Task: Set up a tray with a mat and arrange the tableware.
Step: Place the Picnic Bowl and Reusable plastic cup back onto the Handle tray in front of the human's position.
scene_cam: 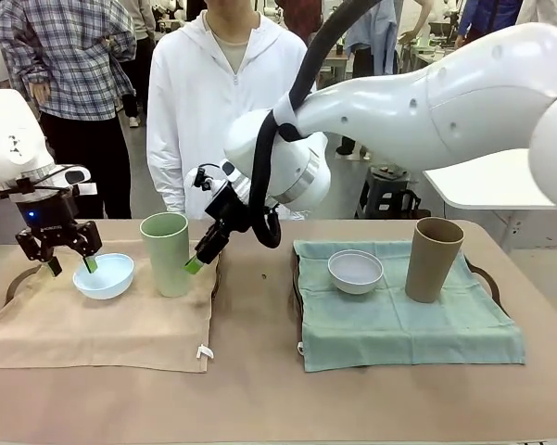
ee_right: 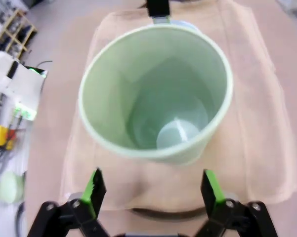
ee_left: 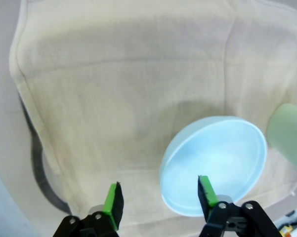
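Pale blue bowl sits on the beige mat over the left tray; the left gripper hangs above its left rim with jaws spread and empty, one green pad over the bowl's edge in the left wrist view. Light green tumbler stands upright just right of the bowl, and the right gripper is beside its right wall, jaws wide apart and holding nothing. Greyish white bowl and tan brown tumbler rest on the green mat, well apart from both grippers
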Robot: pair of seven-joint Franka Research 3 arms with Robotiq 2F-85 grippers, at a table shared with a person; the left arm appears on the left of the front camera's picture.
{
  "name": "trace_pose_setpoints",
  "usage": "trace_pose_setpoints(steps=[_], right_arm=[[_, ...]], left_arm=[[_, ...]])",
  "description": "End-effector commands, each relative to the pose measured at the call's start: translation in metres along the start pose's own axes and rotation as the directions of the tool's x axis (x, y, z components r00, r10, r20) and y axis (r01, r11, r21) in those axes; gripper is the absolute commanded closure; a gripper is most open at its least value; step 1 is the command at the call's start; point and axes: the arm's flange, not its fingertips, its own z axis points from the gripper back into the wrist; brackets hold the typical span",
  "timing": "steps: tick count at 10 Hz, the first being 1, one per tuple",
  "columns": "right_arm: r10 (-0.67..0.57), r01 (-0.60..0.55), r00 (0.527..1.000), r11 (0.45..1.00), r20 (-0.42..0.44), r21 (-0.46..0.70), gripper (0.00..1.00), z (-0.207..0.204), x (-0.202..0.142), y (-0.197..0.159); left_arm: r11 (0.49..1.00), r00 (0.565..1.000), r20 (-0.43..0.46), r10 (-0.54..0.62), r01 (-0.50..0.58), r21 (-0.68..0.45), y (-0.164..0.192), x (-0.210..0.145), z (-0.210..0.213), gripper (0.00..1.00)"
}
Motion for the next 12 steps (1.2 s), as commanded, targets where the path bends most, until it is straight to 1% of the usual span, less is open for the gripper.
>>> trace_pose_setpoints(steps=[1,2,3,4,5,6,8,9,10,11,12], right_arm=[[-0.227,0.226,0.960,0.974,-0.165,-0.025,0.00,0.029,-0.011,0.024],[-0.345,0.342,0.905,0.938,-0.248,-0.056,0.00,0.042,-0.016,0.030],[-0.462,0.450,0.821,0.885,-0.335,-0.116,0.00,0.058,-0.022,0.037],[-0.570,0.529,0.737,0.821,-0.362,-0.215,0.00,0.075,-0.023,0.044],[-0.645,0.578,0.675,0.764,-0.358,-0.287,0.00,0.095,-0.020,0.056],[-0.697,0.594,0.631,0.717,-0.342,-0.365,0.00,0.116,-0.010,0.075],[-0.782,0.593,0.542,0.615,-0.307,-0.519,0.00,0.151,0.013,0.120],[-0.834,0.605,0.465,0.543,-0.295,-0.582,0.00,0.162,0.022,0.138],[-0.879,0.609,0.404,0.464,-0.252,-0.643,0.00,0.177,0.030,0.153],[-0.895,0.605,0.380,0.431,-0.233,-0.669,0.00,0.186,0.037,0.167],[-0.859,0.604,0.402,0.509,-0.317,-0.613,0.00,0.182,0.035,0.167]], left_arm=[[0.997,0.998,0.005,-0.066,0.066,0.034,-0.005,-0.020,0.018,0.05],[0.993,0.994,0.019,-0.106,0.105,0.053,-0.016,-0.030,0.028,0.00],[0.986,0.989,0.027,-0.146,0.144,0.081,-0.031,-0.044,0.041,0.00],[0.979,0.983,0.038,-0.177,0.172,0.106,-0.043,-0.055,0.055,0.00],[0.972,0.978,0.039,-0.206,0.200,0.125,-0.054,-0.065,0.071,0.00],[0.967,0.976,0.037,-0.216,0.208,0.146,-0.066,-0.079,0.086,0.00],[0.974,0.982,0.065,-0.175,0.163,0.157,-0.092,-0.103,0.119,0.00],[0.980,0.985,0.085,-0.151,0.138,0.142,-0.101,-0.111,0.135,0.00],[0.985,0.987,0.102,-0.128,0.114,0.132,-0.108,-0.115,0.147,0.00],[0.992,0.994,0.099,-0.052,0.039,0.124,-0.118,-0.120,0.154,0.00],[0.995,0.996,0.089,-0.011,0.002,0.103,-0.121,-0.124,0.162,0.00]])
